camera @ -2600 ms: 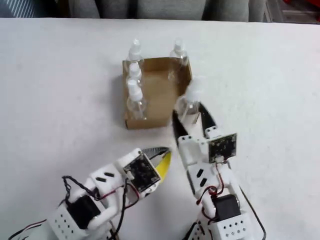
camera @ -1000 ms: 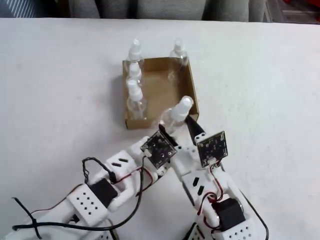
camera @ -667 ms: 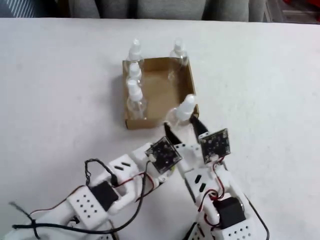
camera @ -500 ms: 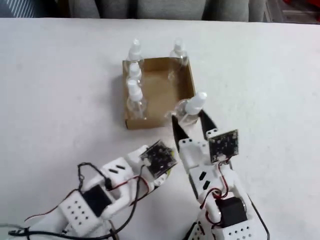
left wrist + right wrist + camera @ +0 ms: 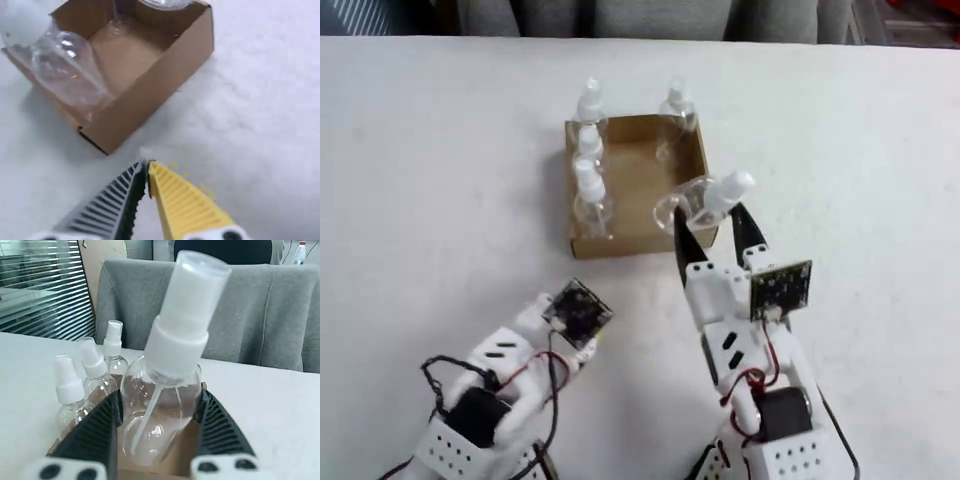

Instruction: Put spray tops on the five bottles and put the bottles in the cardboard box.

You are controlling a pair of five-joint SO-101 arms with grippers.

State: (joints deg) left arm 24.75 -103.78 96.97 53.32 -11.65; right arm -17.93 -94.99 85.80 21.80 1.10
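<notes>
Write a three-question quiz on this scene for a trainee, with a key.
1. True or false: the left hand grips a bottle.
2. Relative to the cardboard box, the bottle in the right hand is: A, lying flat inside; B, standing outside it; C, held tilted at its near right corner.
3. How many other bottles stand in the box?
Key: 1 false, it is shut and empty; 2 C; 3 four.
</notes>
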